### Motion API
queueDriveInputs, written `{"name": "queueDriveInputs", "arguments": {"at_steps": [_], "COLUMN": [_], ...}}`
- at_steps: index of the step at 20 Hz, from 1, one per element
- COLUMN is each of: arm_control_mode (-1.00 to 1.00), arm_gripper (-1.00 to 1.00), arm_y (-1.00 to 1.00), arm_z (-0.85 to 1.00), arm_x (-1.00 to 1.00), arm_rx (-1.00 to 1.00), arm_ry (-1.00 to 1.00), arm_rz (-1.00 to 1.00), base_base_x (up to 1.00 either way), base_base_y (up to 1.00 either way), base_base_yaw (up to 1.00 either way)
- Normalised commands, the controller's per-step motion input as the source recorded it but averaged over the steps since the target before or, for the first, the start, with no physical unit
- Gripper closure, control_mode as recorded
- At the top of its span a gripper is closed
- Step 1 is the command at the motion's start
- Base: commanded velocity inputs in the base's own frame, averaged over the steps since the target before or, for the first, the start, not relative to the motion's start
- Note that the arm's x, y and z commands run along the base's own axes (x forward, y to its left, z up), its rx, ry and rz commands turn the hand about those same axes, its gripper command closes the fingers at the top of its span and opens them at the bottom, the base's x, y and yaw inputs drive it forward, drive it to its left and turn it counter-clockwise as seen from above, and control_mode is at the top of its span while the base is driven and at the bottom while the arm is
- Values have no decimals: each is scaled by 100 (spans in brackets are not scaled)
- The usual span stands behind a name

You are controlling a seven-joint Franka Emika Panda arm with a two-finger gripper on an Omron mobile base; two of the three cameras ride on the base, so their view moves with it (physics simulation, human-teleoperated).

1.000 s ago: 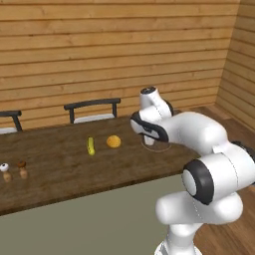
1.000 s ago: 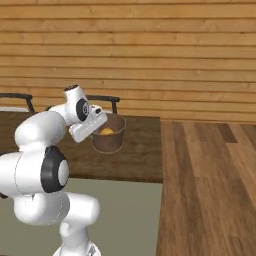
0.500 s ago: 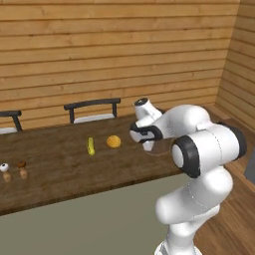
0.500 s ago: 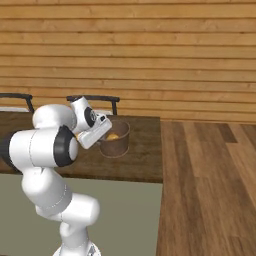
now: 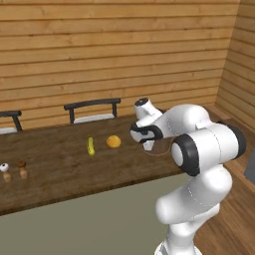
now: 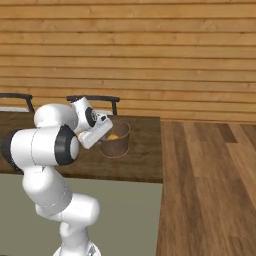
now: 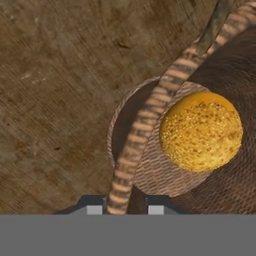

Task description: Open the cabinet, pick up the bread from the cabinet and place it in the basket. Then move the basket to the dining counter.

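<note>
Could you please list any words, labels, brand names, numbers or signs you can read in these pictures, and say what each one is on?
None: no readable text anywhere. The round brown woven basket, the rounded yellow-orange bread inside it, the long dark brown wood-plank counter and the white robot arm's gripper all carry no lettering, numbers or signs.

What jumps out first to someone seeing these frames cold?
The big white arm, folded low over the dining counter, with its gripper at the basket near the counter's right end. Inside the basket lies the bread, a rough yellow-orange ball on the woven floor. Further left on the counter are an orange round fruit and a slim yellow piece.
</note>
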Motion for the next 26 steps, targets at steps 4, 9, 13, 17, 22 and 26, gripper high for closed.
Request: {"name": "queueDriveInputs", "arguments": {"at_steps": [4,9,13,17,22,26], "arm_control_mode": [-100,-100,-100,-100,-100,-100], "arm_gripper": [-100,-100,-100,-100,-100,-100], "arm_y": [0,-9,-2,3,30,51], "arm_z": [0,28,97,100,82,74], "arm_x": [0,-1,-13,-70,-96,-100], "arm_rx": [0,7,8,14,14,11], "arm_ry": [0,-1,-4,-13,-29,-31], "arm_rz": [0,-2,-12,-28,-46,-46], "base_base_x": [0,0,0,0,0,0], "base_base_y": [0,0,0,0,0,0], "base_base_yaw": [0,0,0,0,0,0]}}
